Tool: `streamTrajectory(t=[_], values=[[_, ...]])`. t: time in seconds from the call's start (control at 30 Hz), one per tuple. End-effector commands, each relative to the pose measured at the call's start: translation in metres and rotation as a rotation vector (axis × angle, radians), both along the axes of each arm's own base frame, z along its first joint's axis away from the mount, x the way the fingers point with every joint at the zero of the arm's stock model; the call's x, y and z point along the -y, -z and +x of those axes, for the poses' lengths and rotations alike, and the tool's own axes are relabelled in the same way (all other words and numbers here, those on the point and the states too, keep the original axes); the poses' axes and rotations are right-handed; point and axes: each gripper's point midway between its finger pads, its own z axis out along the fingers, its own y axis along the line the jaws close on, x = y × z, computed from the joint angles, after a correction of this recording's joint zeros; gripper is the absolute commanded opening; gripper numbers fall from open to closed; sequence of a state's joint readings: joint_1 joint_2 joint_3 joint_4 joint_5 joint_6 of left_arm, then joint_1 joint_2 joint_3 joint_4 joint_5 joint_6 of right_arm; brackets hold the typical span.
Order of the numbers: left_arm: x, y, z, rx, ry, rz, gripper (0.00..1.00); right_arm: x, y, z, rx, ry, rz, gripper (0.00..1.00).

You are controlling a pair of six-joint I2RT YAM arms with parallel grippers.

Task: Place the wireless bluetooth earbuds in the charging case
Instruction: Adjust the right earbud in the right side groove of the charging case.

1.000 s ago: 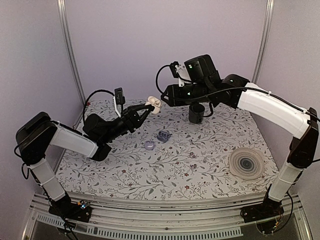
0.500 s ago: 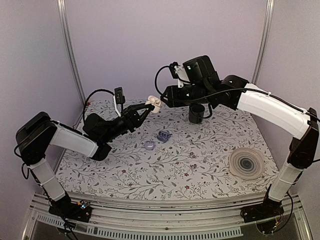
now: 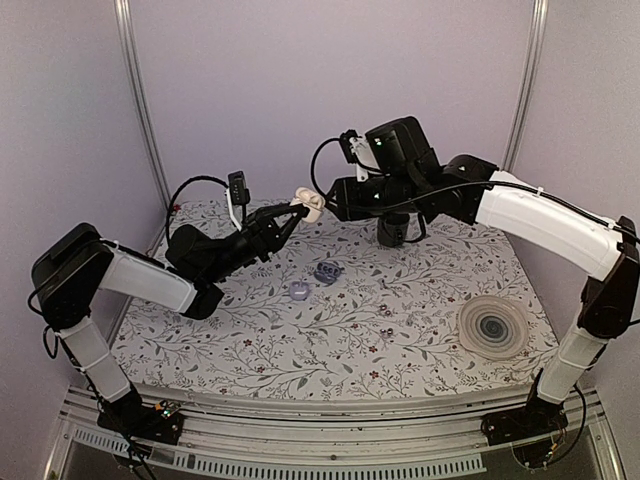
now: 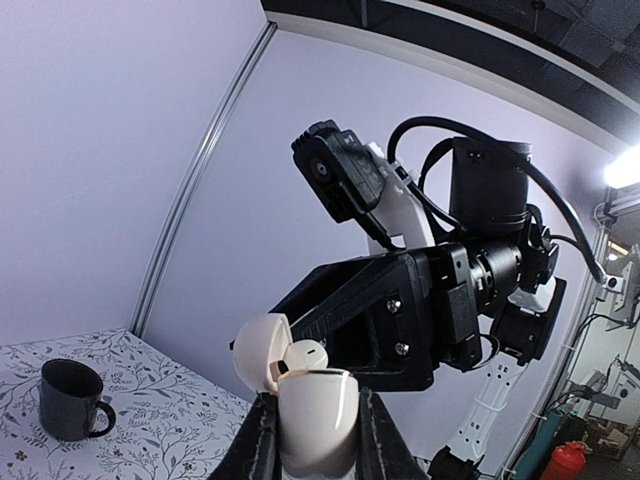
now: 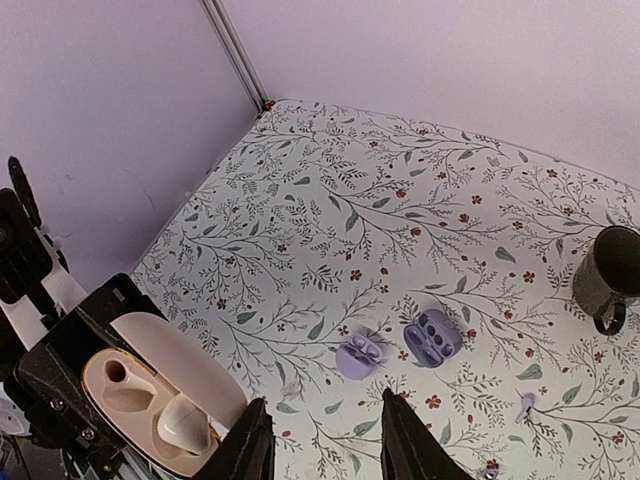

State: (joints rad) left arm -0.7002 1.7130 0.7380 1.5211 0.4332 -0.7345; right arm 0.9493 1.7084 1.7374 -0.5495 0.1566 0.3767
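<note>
The floral-cloth counter carries a few small things, and both arms meet above its far edge. The right arm reaches in from the right edge and the left arm from the left.

A round white ridged piece with a dark centre lies flat near the right edge, towards the near corner. A dark mug stands upright by the far edge, right of the middle.

The left pincer is clamped on the base of a cream case and holds it in the air over the far part of the counter. The case's lid is hinged back.

The right pincer sits just beside that case with its jaws apart and nothing between them. Whether it touches the case I cannot tell.

The blue-grey charging case lies open about mid-counter, well apart from both pincers. A lilac piece lies just beside it, on the side nearer the left edge.

Inside the cream case, one cream earbud sits in a socket. The other socket is bare.
</note>
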Motion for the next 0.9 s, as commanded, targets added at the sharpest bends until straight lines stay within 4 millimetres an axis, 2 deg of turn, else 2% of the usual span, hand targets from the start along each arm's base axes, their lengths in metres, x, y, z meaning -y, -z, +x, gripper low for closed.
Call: streamTrajectory(t=[0.0,0.1,0.2,0.43,0.87], values=[[-0.026,-0.057,-0.032,0.232,0.003,-0.205,0.00,0.017,-0.022,-0.001,0.050,0.068,0.016,0.39],[-0.027,-0.057,-0.032,0.232,0.005,-0.203,0.00,0.023,-0.035,-0.001,0.078,0.086,0.031,0.41],[-0.027,-0.057,-0.033,0.234,0.006,-0.205,0.00,0.018,-0.042,-0.005,0.089,0.041,0.043,0.43],[-0.026,-0.059,-0.033,0.238,0.007,-0.206,0.00,-0.001,-0.027,-0.014,0.062,-0.042,0.022,0.42],[-0.026,-0.059,-0.033,0.240,0.009,-0.205,0.00,-0.009,-0.022,-0.022,0.059,-0.084,0.007,0.42]])
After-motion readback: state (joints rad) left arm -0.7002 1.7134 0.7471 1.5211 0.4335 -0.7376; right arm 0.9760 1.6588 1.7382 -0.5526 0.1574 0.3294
